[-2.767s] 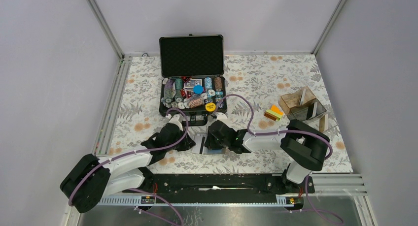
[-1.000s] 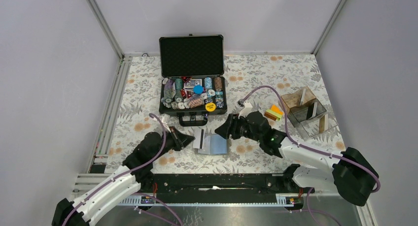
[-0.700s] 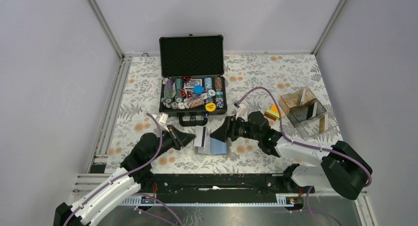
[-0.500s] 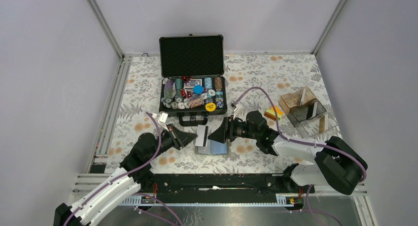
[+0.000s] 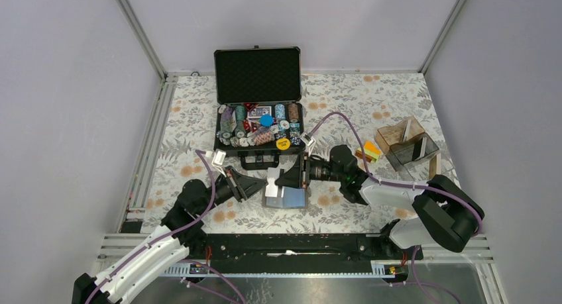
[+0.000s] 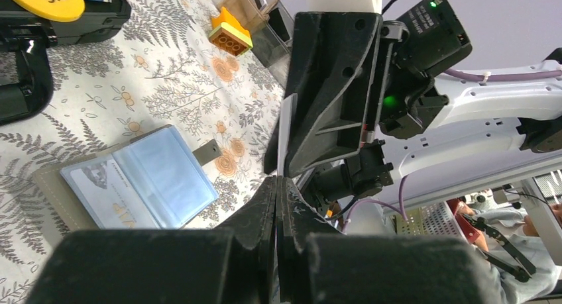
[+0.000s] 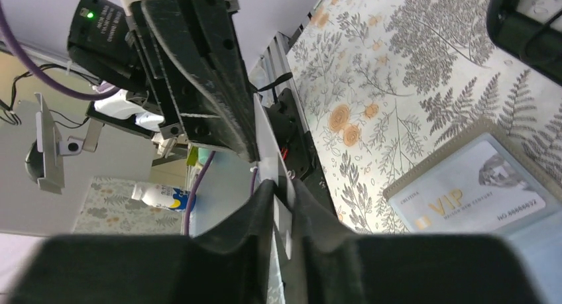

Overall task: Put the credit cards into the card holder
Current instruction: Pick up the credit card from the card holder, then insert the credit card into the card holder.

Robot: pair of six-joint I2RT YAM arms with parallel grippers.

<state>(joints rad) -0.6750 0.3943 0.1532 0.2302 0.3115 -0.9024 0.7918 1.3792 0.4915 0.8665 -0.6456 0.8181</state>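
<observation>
Two grippers meet over one white card near the middle of the floral table. The left gripper has its fingers pressed tight on one end of the card. The right gripper straddles the other end, one finger on each face. Whether those fingers already pinch the card cannot be told. The card sits off the table surface, above the far edge of the single card holder.

The holder lies open and flat just on the arm-base side of the two gripper tips. It shows two inner panels inside a grey border. One silver card marked VIP sits in one panel. The other panel is a pale blue clear sleeve.

One small stack of toy bricks lies well to the right, showing three colours: orange on top, then yellow and green. How many bricks it holds cannot be counted. The stack sits just beside one clear brownish acrylic box.

One black chip case stands open at the far side, its tray packed with chips, with one yellow disc at its near right corner.
</observation>
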